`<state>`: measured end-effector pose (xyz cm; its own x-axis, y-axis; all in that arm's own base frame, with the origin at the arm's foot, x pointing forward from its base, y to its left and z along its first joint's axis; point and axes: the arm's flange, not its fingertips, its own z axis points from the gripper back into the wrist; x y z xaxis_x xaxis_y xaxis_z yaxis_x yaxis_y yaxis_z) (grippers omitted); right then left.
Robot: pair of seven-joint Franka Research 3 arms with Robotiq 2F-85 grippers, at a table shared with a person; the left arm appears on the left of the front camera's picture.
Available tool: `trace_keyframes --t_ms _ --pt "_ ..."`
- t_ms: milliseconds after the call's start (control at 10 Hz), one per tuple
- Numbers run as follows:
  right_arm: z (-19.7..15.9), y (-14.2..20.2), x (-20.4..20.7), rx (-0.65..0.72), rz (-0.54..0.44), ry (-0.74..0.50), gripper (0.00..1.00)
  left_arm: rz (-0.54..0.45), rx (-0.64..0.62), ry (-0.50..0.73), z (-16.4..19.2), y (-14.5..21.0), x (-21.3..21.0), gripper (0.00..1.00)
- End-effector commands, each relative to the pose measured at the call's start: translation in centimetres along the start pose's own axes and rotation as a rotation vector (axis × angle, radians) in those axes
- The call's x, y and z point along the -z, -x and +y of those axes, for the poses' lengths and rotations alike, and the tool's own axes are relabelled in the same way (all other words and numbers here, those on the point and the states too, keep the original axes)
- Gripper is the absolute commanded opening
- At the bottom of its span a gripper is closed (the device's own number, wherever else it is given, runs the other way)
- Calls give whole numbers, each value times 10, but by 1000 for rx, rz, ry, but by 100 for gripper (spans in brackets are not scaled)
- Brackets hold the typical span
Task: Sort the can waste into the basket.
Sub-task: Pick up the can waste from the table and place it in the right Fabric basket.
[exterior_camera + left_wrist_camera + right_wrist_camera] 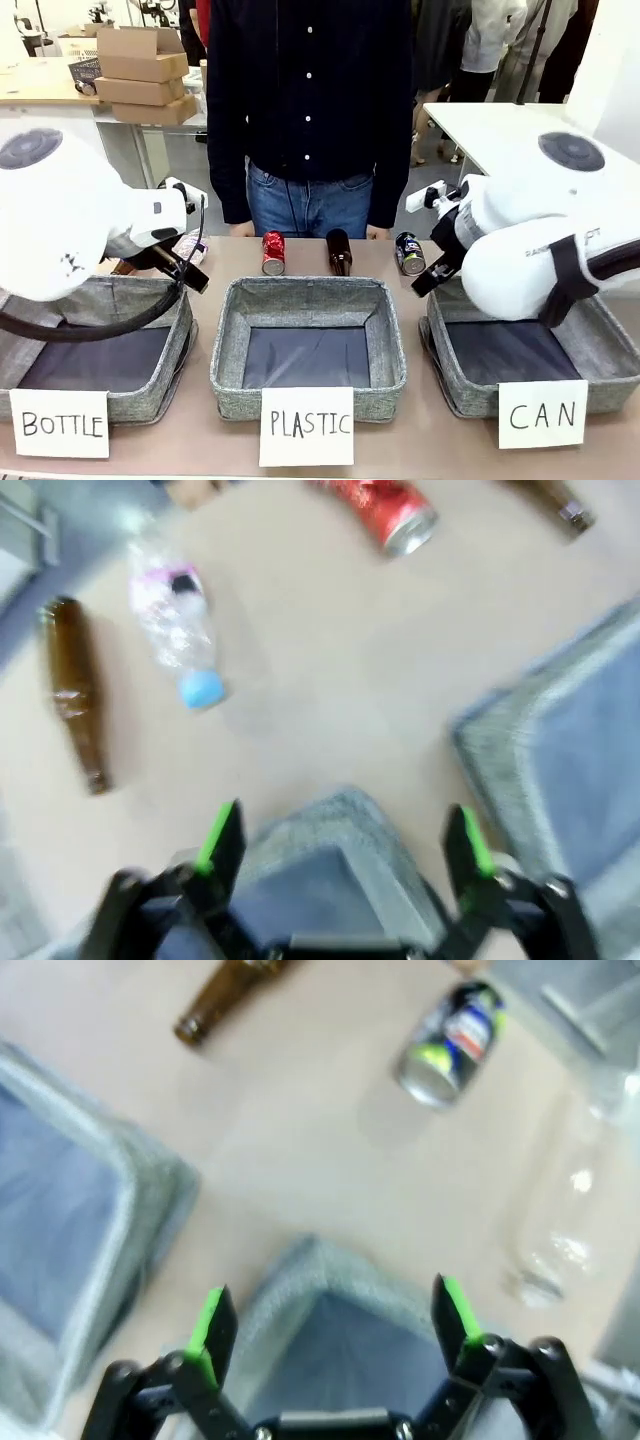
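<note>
A dented red can (273, 253) lies on the table in front of the person, and a dark printed can (409, 253) lies to its right. The grey basket labelled CAN (600, 350) is at the right. My right gripper (435, 270) hovers open over that basket's far left corner, a short way from the dark can (450, 1045). In its wrist view the right gripper (330, 1325) holds nothing. At the left, my left gripper (185, 270) is open over the BOTTLE basket's far corner. Its own view shows the left gripper (345, 840) empty, with the red can (385, 505) lying ahead.
A brown bottle (339, 251) lies between the two cans. A clear plastic bottle (180, 630) and another brown bottle (75, 695) lie near the BOTTLE basket (60, 300). The PLASTIC basket (230, 340) sits in the middle. Another clear bottle (560, 1210) lies beside the CAN basket (330, 1270).
</note>
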<state>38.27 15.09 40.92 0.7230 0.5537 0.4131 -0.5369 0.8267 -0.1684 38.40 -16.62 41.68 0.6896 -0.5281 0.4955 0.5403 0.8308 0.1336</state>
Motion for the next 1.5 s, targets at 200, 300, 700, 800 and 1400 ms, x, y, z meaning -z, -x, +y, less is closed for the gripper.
trace_keyframes --t_ms 200,300,700,800,1400 --pt "22 62 -149 -99 -3 -42 100 113 52 174 -78 57 -155 100" --pt "26 69 -140 -77 -19 -65 100 184 55 206 -71 70 -135 100" --pt "25 38 -175 -62 -18 -10 100 250 70 126 -72 45 -147 100" --pt "15 33 -167 81 -17 -252 100 246 179 343 -69 23 -139 100" --pt "-112 116 -143 689 -280 -1216 100 -492 -193 1364 63 116 -160 100"
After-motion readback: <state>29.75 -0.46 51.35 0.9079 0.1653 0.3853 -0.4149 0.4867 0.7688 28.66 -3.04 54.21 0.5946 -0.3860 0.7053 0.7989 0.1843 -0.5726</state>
